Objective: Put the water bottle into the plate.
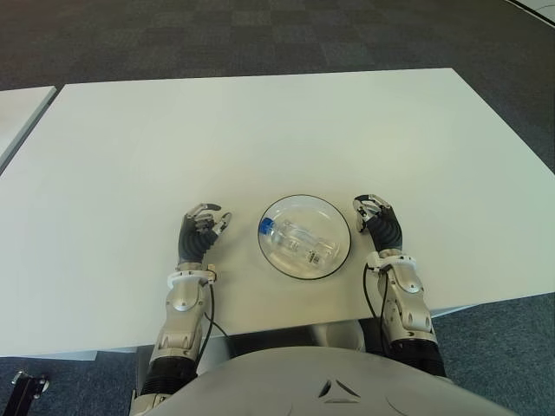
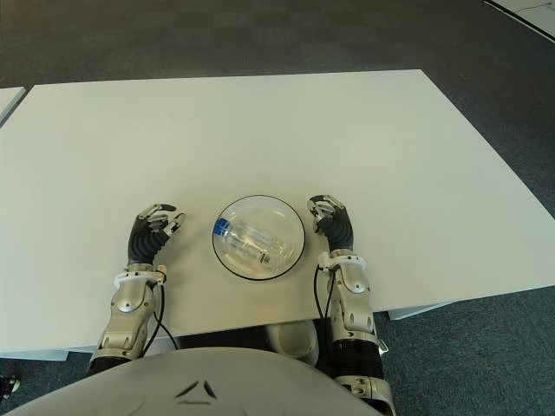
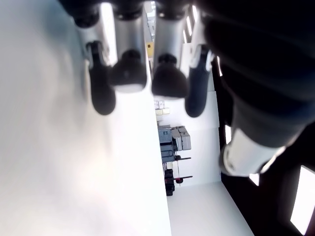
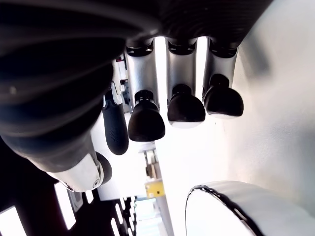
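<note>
Near edge of white table (image 1: 260, 130), close to robot body. Left hand (image 1: 201, 232) just left of plate (image 1: 336, 227), fingers loosely curled, holding nothing. Right hand (image 1: 379, 222) just right of plate, fingers loosely curled too, holding nothing. Both hands apart from plate, with a bit of bare table between. Hands held just above table.

Between the hands: round clear plate with dark rim. Bottle (image 1: 297, 242) lying on its side inside plate, blue cap toward left and far side, base toward right and near side. Whole bottle inside rim, none sticking over.

Farther out: only bare table, then dark carpet (image 1: 260, 35) past far edge. Corner of a second table (image 1: 22, 108) at far left.

Step in hand, by the look of it: job as good as done, bottle in plate and let go. Next move likely small: pull hands back and away, slow and wide, so no finger bumps rim or rolls bottle. Nothing to grab. Round bottle on its side could roll if plate is knocked.
</note>
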{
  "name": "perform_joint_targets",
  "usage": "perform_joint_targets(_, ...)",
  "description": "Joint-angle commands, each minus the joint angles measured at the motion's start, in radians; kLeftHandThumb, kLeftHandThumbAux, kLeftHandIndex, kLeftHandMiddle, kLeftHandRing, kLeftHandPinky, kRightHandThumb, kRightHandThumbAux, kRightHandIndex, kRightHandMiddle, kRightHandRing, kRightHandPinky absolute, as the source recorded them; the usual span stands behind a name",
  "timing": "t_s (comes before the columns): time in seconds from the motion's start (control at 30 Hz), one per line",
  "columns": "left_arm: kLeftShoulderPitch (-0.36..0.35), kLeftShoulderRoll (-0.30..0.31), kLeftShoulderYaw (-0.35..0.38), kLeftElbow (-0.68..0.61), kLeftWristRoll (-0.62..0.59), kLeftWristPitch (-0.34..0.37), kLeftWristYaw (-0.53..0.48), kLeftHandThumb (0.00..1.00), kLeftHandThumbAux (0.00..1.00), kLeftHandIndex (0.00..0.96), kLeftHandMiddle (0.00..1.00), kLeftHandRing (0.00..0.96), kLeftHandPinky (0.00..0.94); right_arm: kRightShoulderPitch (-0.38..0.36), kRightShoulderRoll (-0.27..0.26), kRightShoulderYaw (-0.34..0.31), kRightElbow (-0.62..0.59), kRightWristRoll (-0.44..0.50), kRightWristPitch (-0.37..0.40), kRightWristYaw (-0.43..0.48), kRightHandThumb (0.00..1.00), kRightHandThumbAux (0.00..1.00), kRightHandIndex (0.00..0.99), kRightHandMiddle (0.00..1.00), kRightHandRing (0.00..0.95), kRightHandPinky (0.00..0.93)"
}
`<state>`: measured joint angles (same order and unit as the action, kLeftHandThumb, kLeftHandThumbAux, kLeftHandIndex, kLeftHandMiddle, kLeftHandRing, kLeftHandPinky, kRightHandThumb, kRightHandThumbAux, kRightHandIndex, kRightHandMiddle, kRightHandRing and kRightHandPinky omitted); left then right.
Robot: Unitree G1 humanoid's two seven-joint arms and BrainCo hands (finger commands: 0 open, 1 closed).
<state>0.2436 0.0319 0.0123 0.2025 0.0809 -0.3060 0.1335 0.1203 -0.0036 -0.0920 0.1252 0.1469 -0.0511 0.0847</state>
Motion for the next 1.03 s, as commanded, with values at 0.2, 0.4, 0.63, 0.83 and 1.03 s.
perform_joint_targets(0.2, -0.006, 0.002, -0.010, 0.012, 0.010, 0.033, -0.021, 0.701, 0.723, 0.437, 0.852, 0.866, 0.866, 0.025, 0.009, 0.003, 0.036, -0.006, 0.031, -0.011, 0.699, 0.733, 0.436, 0.854, 0.850, 0.830)
perform_joint_targets(0.4, -0.008, 0.000, -0.012, 0.010, 0.010, 0.039, -0.020, 0.702, 0.722, 0.437, 0.859, 0.874, 0.870, 0.025, 0.010, 0.004, 0.035, -0.007, 0.032, -0.013, 0.700, 0.733, 0.436, 0.855, 0.852, 0.834)
perform_joint_targets(0.63, -0.008, 0.000, -0.013, 0.007, 0.007, 0.045, -0.020, 0.703, 0.722, 0.437, 0.865, 0.878, 0.872, 0.025, 0.012, 0.002, 0.035, -0.002, 0.032, -0.011, 0.700, 0.733, 0.436, 0.856, 0.853, 0.834)
perform_joint_targets(0.83, -0.010, -0.003, -0.013, 0.006, 0.010, 0.052, -0.010, 0.704, 0.721, 0.438, 0.859, 0.870, 0.861, 0.024, 0.014, -0.001, 0.035, 0.008, 0.036, -0.006, 0.699, 0.733, 0.436, 0.856, 0.853, 0.831)
perform_joint_targets(1.03, -0.011, -0.005, -0.012, 0.004, 0.008, 0.051, -0.011, 0.703, 0.721, 0.438, 0.858, 0.867, 0.862, 0.024, 0.015, -0.002, 0.034, 0.009, 0.041, -0.009, 0.699, 0.733, 0.436, 0.856, 0.852, 0.831)
